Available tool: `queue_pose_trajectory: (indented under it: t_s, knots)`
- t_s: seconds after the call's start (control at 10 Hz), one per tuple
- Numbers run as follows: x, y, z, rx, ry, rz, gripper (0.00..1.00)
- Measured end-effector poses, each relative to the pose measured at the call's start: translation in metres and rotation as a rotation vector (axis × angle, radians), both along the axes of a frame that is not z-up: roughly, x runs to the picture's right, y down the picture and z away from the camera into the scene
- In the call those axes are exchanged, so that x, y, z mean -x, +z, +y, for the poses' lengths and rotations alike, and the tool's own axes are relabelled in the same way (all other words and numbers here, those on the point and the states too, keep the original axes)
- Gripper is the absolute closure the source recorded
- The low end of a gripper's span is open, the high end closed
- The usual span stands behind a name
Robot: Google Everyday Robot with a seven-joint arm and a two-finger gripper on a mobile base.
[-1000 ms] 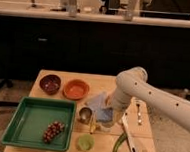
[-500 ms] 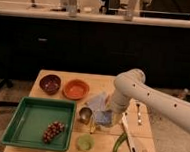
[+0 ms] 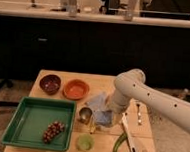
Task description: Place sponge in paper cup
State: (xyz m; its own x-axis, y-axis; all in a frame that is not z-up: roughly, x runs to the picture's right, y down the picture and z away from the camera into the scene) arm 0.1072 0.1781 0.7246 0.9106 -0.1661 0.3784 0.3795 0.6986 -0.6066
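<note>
My gripper (image 3: pixel 108 115) hangs from the white arm that comes in from the right, low over the middle of the wooden table (image 3: pixel 103 82). A small blue-grey patch that looks like the sponge (image 3: pixel 102 120) lies right under it, at the front edge of a pale blue cloth (image 3: pixel 97 102). I cannot tell whether the gripper touches the sponge. The white paper cup does not show; the arm and gripper hide the spot behind them.
A small steel cup (image 3: pixel 85 114) stands just left of the gripper, with a translucent green cup (image 3: pixel 85 142) in front of it. A green tray (image 3: pixel 32 117) holds grapes (image 3: pixel 53 131). Two bowls (image 3: pixel 76 89) stand at the back. A white utensil (image 3: pixel 130 141) and a green pepper (image 3: pixel 118 145) lie to the right.
The arm has sunk slightly toward the table over the cloth. The gripper has begun to open.
</note>
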Motion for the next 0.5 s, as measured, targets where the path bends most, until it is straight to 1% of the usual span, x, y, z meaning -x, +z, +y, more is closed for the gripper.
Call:
queue_pose_trajectory:
  t_s: [0.2, 0.3, 0.4, 0.5]
  knots:
    - [-0.0001, 0.0003, 0.0008, 0.002, 0.0, 0.0, 0.44]
    - [-0.0005, 0.0002, 0.0009, 0.002, 0.001, 0.0, 0.32]
    - [-0.0003, 0.0002, 0.0009, 0.002, 0.0, 0.0, 0.24]
    - [-0.0003, 0.0002, 0.0009, 0.002, 0.0, 0.0, 0.2]
